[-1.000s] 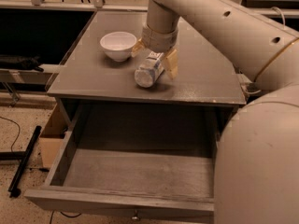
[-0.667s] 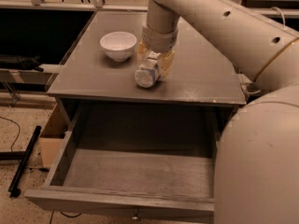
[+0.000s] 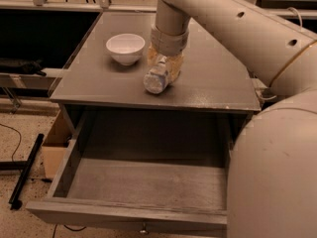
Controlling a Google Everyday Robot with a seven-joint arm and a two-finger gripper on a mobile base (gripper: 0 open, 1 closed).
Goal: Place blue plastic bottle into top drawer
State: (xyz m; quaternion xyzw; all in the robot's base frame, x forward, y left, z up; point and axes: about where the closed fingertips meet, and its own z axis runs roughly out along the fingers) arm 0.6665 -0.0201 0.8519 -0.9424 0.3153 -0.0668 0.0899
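The blue plastic bottle (image 3: 155, 79) lies on its side on the grey table (image 3: 213, 78), cap end toward the front edge. My gripper (image 3: 164, 63) comes down from above and its fingers (image 3: 175, 65) press on both sides of the bottle's rear half. The bottle still rests on the tabletop. The top drawer (image 3: 124, 213) is pulled wide open below the table's front edge. Its inside is bare and a small round knob (image 3: 143, 229) shows on its front.
A white bowl (image 3: 126, 47) stands on the table just left of the gripper. My arm and body (image 3: 277, 172) fill the right side over the drawer's right end. A cardboard box (image 3: 53, 148) and a black bar (image 3: 25, 175) are on the floor at left.
The gripper's fingers have closed in from a wider spread onto the bottle. The bottle has stayed in the same place on the table.
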